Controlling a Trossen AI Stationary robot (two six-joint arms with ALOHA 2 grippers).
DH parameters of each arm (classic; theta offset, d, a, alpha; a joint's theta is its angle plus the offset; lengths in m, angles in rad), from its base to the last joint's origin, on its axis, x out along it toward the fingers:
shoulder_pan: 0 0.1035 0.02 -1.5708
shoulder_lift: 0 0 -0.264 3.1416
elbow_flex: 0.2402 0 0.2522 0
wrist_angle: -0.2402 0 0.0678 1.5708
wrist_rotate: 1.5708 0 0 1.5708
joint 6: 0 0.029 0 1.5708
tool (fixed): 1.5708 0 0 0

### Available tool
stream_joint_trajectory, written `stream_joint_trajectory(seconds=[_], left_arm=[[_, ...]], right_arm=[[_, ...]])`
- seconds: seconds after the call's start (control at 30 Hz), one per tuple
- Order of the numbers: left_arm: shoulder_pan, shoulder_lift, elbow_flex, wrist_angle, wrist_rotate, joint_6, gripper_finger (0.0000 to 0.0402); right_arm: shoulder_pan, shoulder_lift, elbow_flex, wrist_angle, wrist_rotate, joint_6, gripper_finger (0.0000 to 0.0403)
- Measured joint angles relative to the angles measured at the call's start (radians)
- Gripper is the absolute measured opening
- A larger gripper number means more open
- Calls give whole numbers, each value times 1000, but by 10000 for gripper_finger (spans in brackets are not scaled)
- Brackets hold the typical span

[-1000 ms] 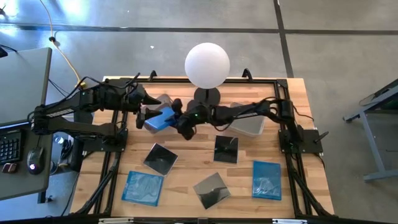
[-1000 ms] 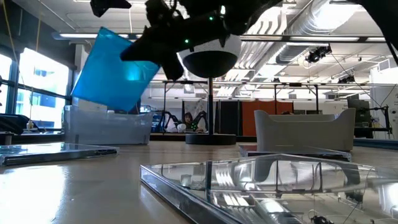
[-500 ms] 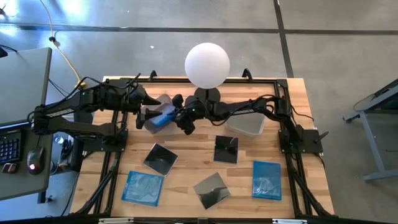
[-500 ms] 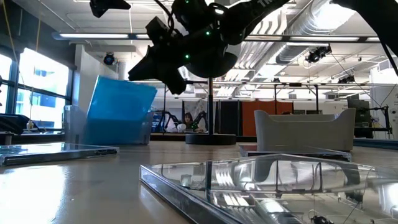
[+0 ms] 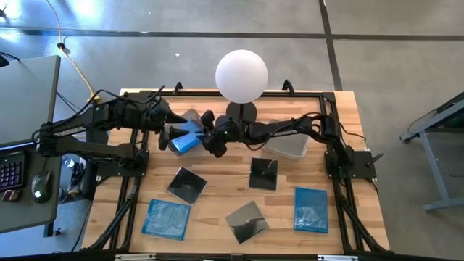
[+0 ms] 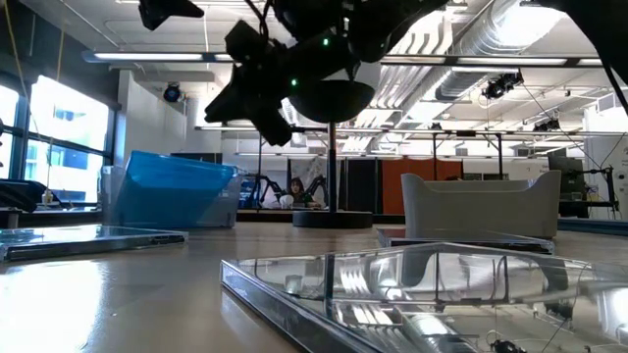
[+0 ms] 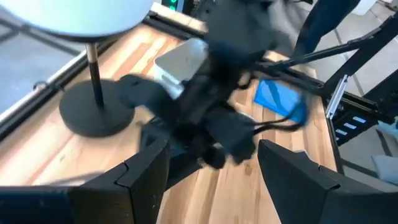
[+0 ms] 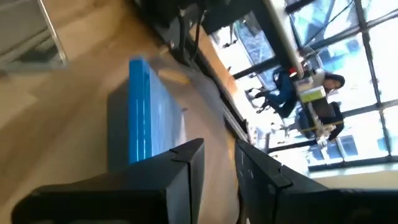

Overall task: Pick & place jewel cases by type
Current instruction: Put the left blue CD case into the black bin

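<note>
A translucent blue jewel case (image 5: 187,139) lies tilted in the clear left bin (image 5: 190,118), its raised edge (image 6: 182,159) showing above the bin wall in the low view. My right gripper (image 5: 209,139) hangs open just to the right of it and above it (image 6: 257,93); its wrist view looks at the case (image 8: 144,115) beyond the fingertips (image 8: 219,149). My left gripper (image 5: 168,131) waits open at the bin's left side (image 7: 211,165). Two more blue cases (image 5: 167,217) (image 5: 310,209) and three dark ones (image 5: 187,184) (image 5: 263,173) (image 5: 246,220) lie flat on the table.
A lamp with a white globe (image 5: 241,75) and round black base (image 5: 241,111) stands at the far edge between the arms. A grey bin (image 5: 287,146) sits under the right arm. In the low view a dark case (image 6: 412,284) lies close to the camera.
My right gripper carried the blue case, tilted and lifted clear, toward the left bin and let go of it. The case dropped into the bin and settled lower and flatter. The gripper has stayed close to the case.
</note>
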Motion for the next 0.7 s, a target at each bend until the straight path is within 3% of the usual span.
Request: stream_joint_trajectory(seconds=[0.2, 0.37, 0.57, 0.7], left_arm=[[-2, -22, -7, -180, -27, -72, 241], [-54, -59, -98, -209, -78, -220, 241], [-216, -81, -202, -208, -73, -453, 241], [-372, -80, -280, -205, -68, -734, 241]], right_arm=[[73, -99, 0, -170, 119, -25, 83], [108, -193, 0, -404, 84, 118, 83], [133, -228, 0, -550, 146, 176, 83], [143, -229, -17, -544, 85, 206, 83]])
